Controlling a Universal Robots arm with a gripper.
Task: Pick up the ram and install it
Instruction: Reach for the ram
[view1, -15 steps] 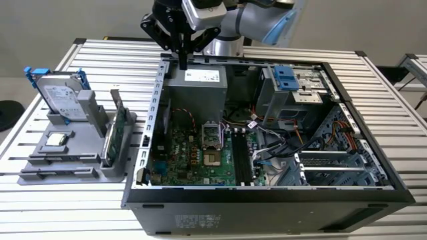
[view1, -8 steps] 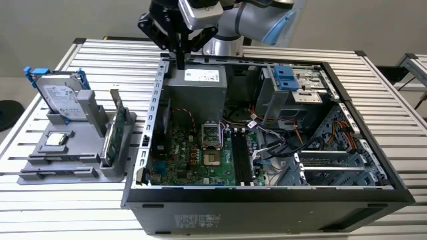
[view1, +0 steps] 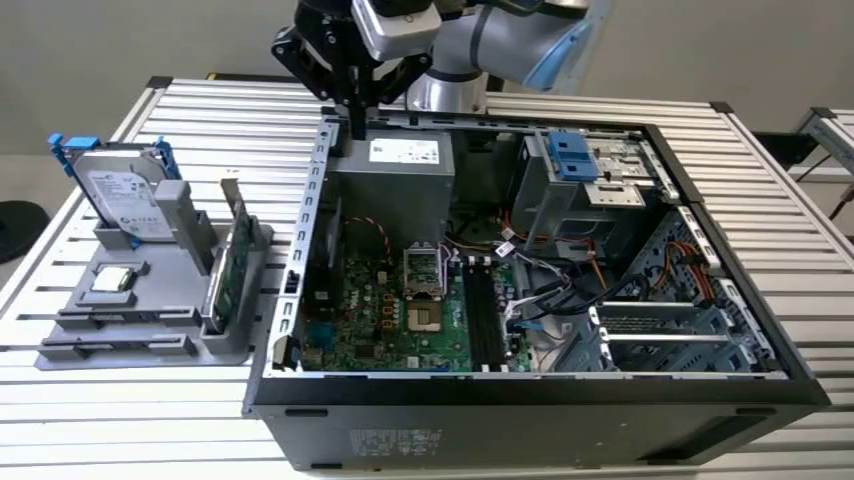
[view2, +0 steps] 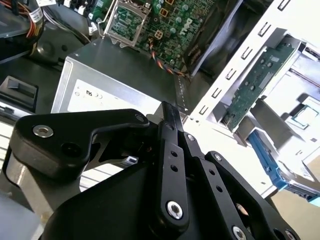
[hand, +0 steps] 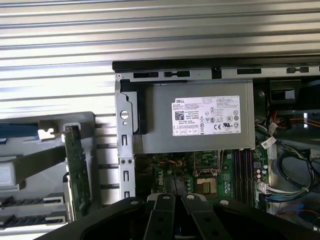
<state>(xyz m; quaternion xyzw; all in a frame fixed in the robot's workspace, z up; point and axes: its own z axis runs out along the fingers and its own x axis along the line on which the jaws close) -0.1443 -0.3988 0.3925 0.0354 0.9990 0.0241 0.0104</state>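
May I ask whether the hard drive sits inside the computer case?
No, in the exterior view the hard drive stands on the grey tray outside the computer case.

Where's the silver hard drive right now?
The hard drive stands upright in the grey holder at the exterior view's left, outside the open computer case, with the green card between them.

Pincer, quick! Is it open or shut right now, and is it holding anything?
Pincer: shut, with nothing seen in its grip.
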